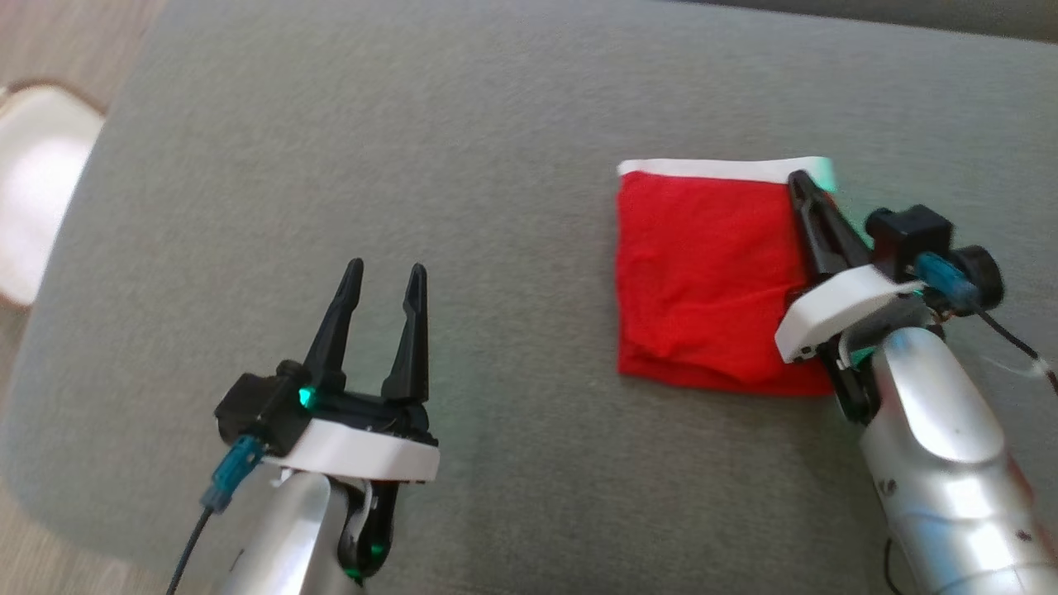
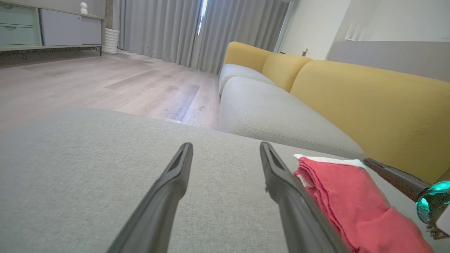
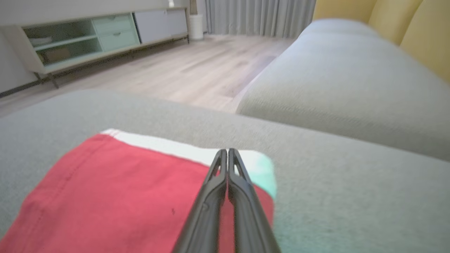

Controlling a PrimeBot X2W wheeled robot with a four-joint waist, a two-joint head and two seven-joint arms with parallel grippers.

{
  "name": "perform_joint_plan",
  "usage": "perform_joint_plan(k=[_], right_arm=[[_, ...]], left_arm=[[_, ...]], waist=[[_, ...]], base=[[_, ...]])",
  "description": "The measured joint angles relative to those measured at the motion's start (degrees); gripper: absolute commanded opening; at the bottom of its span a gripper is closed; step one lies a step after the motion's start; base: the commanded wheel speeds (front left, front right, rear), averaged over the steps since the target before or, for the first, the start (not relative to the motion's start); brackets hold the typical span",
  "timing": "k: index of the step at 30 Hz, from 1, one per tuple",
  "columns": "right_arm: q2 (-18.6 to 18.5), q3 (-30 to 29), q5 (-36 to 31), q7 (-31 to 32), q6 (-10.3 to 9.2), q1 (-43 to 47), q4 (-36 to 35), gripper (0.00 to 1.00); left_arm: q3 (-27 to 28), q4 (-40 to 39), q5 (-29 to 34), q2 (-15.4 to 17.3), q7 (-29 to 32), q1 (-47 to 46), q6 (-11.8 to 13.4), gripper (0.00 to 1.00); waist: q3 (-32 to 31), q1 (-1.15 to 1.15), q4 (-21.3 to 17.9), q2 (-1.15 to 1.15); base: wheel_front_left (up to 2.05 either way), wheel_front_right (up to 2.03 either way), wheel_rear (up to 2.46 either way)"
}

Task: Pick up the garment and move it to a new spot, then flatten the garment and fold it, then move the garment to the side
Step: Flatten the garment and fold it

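Note:
The garment [image 1: 702, 273] is red with a white band along its far edge. It lies folded into a rough square on the right part of the grey cushion [image 1: 413, 124]. My right gripper [image 1: 798, 178] is shut and rests along the garment's right edge. In the right wrist view its fingers press together over the garment [image 3: 123, 189], and the gripper [image 3: 226, 151] has its tips at the white band; I see no cloth pinched between them. My left gripper [image 1: 386, 268] stands open over bare cushion, well to the left of the garment. In the left wrist view the garment [image 2: 351, 196] lies just right of that gripper [image 2: 226, 146].
A sofa with grey seats and a yellow back [image 2: 351, 95] stands beyond the cushion's far edge, across a narrow gap. Wooden floor [image 2: 105, 80] lies to the left of it. A white chair seat [image 1: 33, 190] sits off the cushion's left edge. A low cabinet [image 3: 88, 38] lines the far wall.

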Motion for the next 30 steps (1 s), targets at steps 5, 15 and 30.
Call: perform_joint_plan(k=[5, 15, 30], right_arm=[[-0.9, 0.8, 0.0, 1.1, -0.01, -3.6, 10.3, 0.0], [2.1, 7.7, 2.2, -3.5, -0.01, -7.4, 12.8, 0.0], [2.6, 14.8, 8.9, -3.3, -0.01, -9.1, 19.7, 0.0]], left_arm=[[-1.4, 0.5, -1.0, 0.0, 0.0, -0.8, 0.5, 1.0], [-1.7, 0.7, -1.4, 0.0, 0.0, -0.8, 1.2, 1.0], [-1.1, 1.0, -1.3, 0.0, 0.0, -0.5, 1.4, 1.0]], waist=[[1.9, 0.0, 3.1, 0.0], [0.8, -0.02, 4.5, 0.0], [-1.0, -0.02, 3.6, 0.0]], base=[[0.0, 0.0, 0.0], [0.0, 0.0, 0.0], [0.0, 0.0, 0.0]])
